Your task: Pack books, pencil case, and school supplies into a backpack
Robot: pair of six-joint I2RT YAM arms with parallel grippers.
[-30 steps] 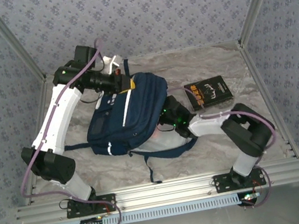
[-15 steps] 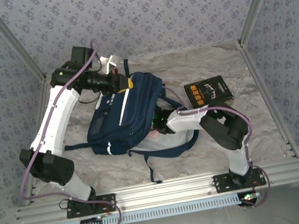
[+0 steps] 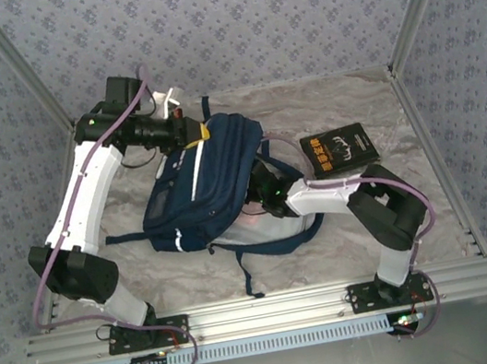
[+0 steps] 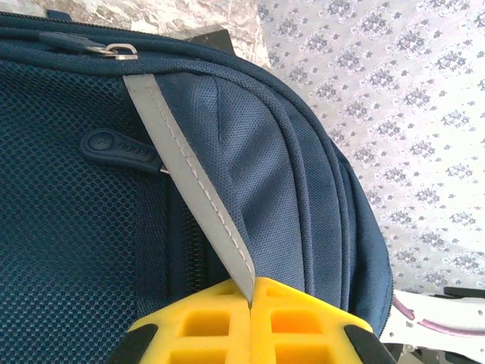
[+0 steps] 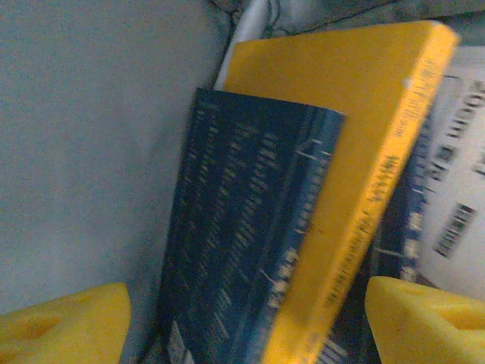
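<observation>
The navy backpack (image 3: 207, 188) lies mid-table, its top lifted at the back. My left gripper (image 3: 199, 134) is shut on its grey reflective stripe (image 4: 189, 182), pinched between the yellow fingertips (image 4: 303, 318). My right gripper (image 3: 260, 190) reaches into the backpack's opening from the right. Its jaws stand open (image 5: 246, 322), wide apart, gripping nothing. Between them, inside the bag, a dark blue book (image 5: 242, 227) leans against an orange book (image 5: 356, 136). A black book with yellow lettering (image 3: 339, 149) lies on the table to the right. The pencil case and school supplies are out of view.
Backpack straps (image 3: 244, 271) trail toward the near edge. The grey inner lining (image 5: 91, 152) is close on the right gripper's left. A white cover with printed lettering (image 5: 455, 205) sits behind the orange book. Frame posts and patterned walls enclose the table (image 3: 416, 209).
The right gripper opened wide inside the backpack, letting go of what it held there; its arm pushed in and shifted. The left arm drew the backpack's top up and back a little.
</observation>
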